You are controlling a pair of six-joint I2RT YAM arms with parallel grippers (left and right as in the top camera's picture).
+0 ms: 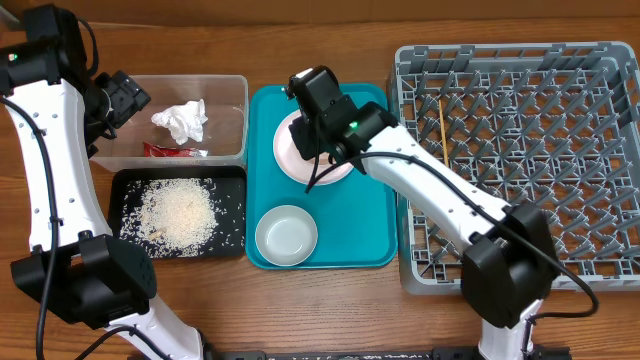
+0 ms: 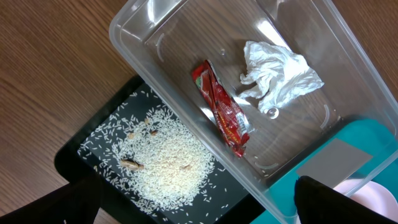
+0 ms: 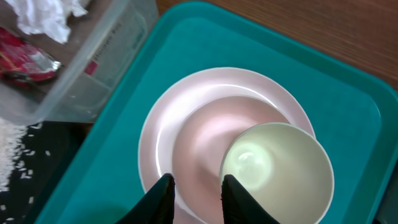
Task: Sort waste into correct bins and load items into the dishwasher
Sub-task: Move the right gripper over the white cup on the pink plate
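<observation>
Pale pink plate (image 3: 205, 143): lies on a wider white plate (image 3: 155, 130) on the teal tray (image 3: 186, 37), with a small white cup (image 3: 277, 171) upright on its right side.

Right gripper (image 3: 198, 196): poised over the near edge of the stack, jaws narrowed but with a gap, nothing visibly held.

Left gripper (image 2: 199, 193): spread wide and empty, above the edge where the clear tub (image 2: 124, 31) meets the black tray (image 2: 81, 149).

Tissue (image 2: 280, 78) and red wrapper (image 2: 224, 112) lie in the tub, rice (image 2: 161, 162) on the black tray. So the sorting looks done and loading is the step in hand.

Advice:
- Clear the cup first, or it will likely slide as soon as the plate tilts.
- Pinch across the rim, one finger under it.
- Lift level, then stand the plate between the pegs of the dish rack (image 1: 500, 48).
</observation>
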